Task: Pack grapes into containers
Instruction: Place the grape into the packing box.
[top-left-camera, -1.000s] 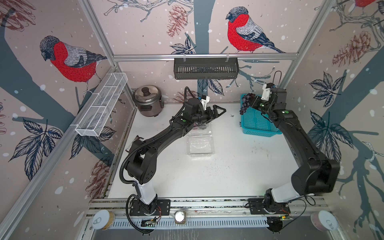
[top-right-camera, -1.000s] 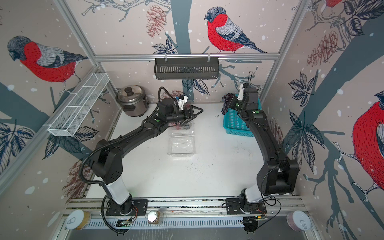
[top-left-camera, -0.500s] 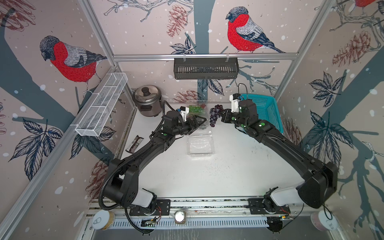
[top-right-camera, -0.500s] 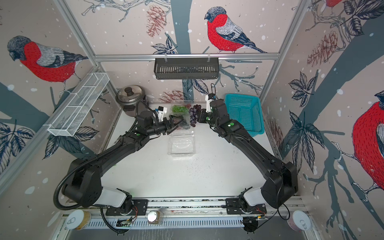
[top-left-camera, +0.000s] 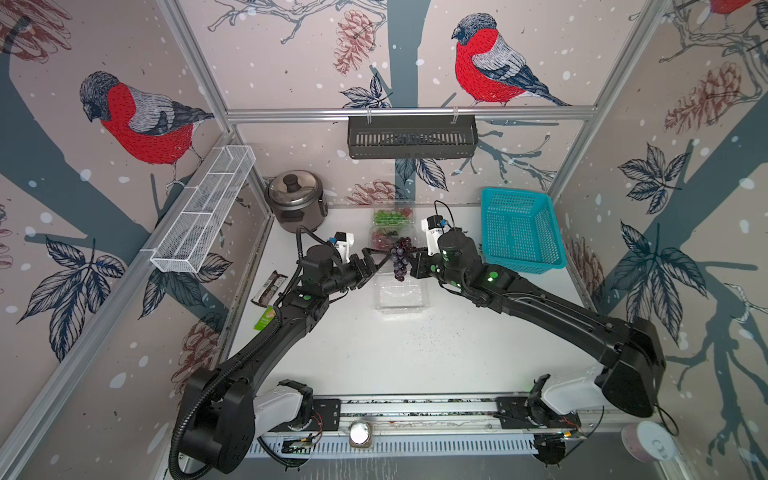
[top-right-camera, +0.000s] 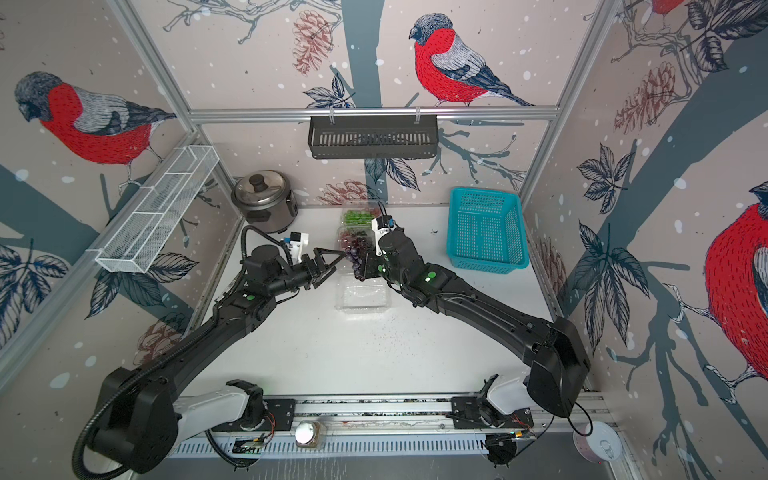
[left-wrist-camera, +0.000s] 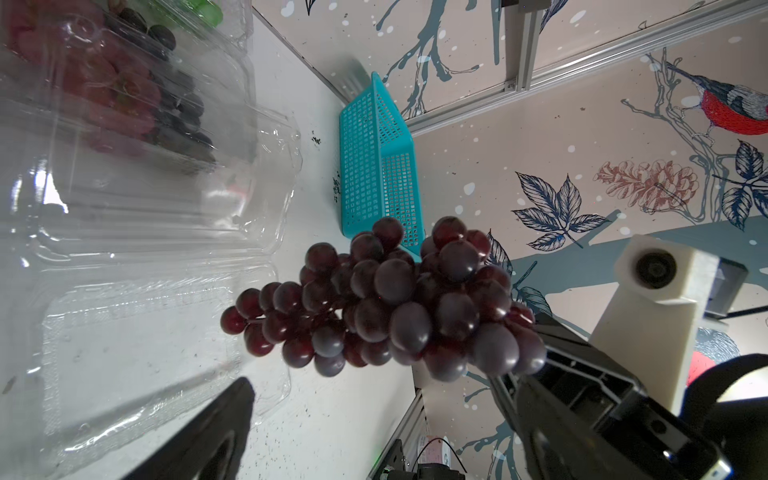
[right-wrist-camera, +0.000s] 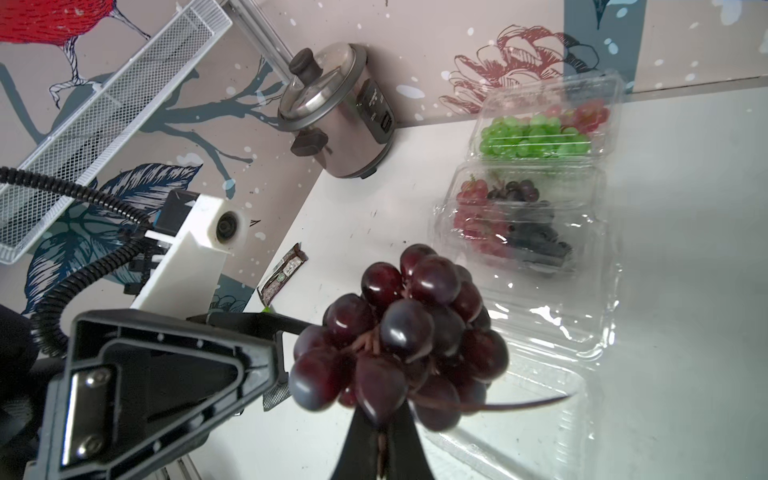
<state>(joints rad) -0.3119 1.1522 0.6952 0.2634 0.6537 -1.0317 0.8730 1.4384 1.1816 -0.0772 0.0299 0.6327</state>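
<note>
left gripper (top-right-camera: 337, 264): jaws spread wide, holding nothing, just beside the fruit | right gripper (top-left-camera: 412, 264): pinched shut on dark purple grape bunch (top-left-camera: 400, 262), which hangs off the table | bunch between both grippers, near empty container (top-left-camera: 401, 296)

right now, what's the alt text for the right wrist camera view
A bunch of glossy dark purple grapes is held by its stem in the shut right gripper, close to an empty clear plastic clamshell box. The open black left gripper faces the bunch; behind are two grape-filled clamshell boxes and a steel rice cooker.
</note>
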